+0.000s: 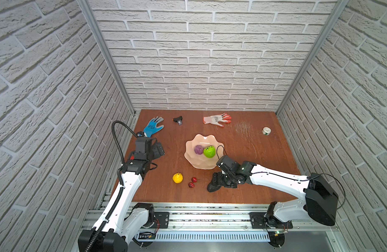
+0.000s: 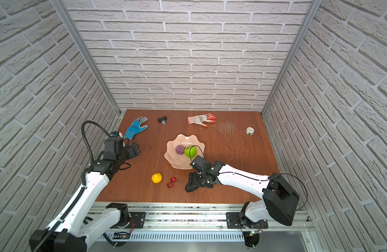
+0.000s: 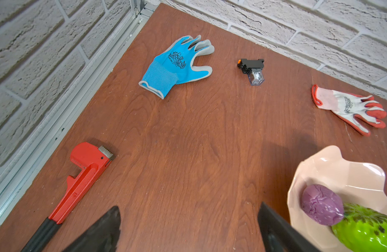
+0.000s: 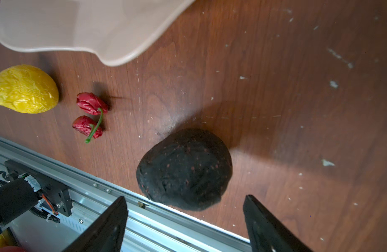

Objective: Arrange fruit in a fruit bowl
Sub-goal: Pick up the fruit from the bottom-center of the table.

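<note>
Brick-pattern walls (image 1: 210,65) enclose a scratched wooden tabletop (image 1: 264,157) holding the fruit bowl (image 1: 197,162).

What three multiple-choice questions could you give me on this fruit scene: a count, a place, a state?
1. How many fruits lie in the fruit bowl? A one; B two; C four.
2. Where is the avocado? A in the bowl; B on the table near its front edge; C on the bowl's rim.
3. How is the right end effector? A open; B shut on the avocado; C shut, empty.
Answers: B, only the purple fruit and bumpy green fruit sit inside; B, it rests on bare wood outside the bowl; A, its fingers stand wide apart, clear of the avocado.
</note>
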